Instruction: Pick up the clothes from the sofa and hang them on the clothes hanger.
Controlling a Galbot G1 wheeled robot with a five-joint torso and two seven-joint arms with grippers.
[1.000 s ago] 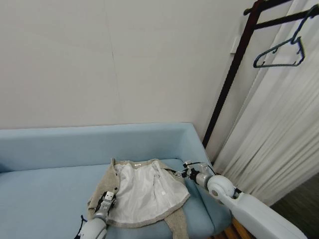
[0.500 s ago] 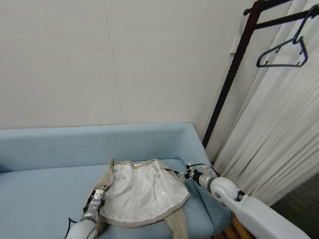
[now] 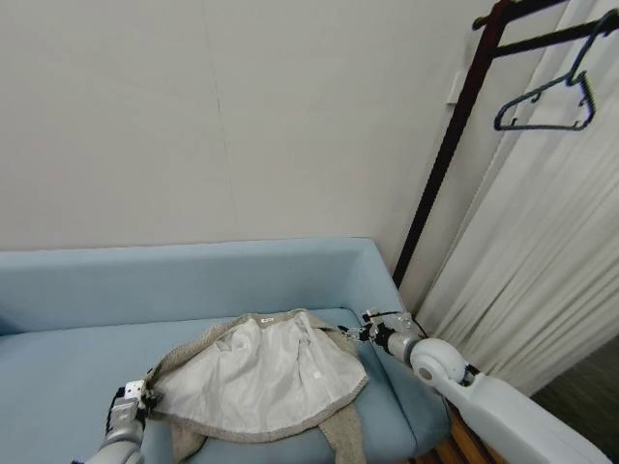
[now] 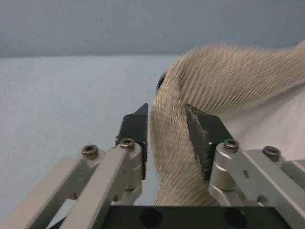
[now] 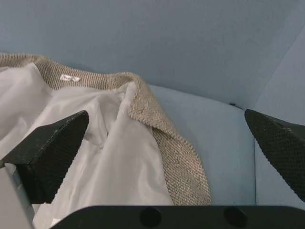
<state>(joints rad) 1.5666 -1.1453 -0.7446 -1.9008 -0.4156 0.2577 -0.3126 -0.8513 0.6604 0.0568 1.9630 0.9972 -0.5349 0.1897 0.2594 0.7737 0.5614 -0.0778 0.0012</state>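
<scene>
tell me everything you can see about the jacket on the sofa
The jacket is beige, coarse woven cloth with a smooth white lining and a small label at the collar. It lies spread open, lining up, on the blue sofa seat, with one sleeve trailing toward the front edge. The left gripper is partly open at its left edge, where the cloth is stretched sideways. The right gripper sits open by its right side, not gripping it.

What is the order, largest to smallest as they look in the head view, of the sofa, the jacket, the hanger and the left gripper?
1. sofa
2. jacket
3. hanger
4. left gripper, partly open at the jacket's edge
The hanger hangs farther from the camera, so real sizes may differ.
</scene>
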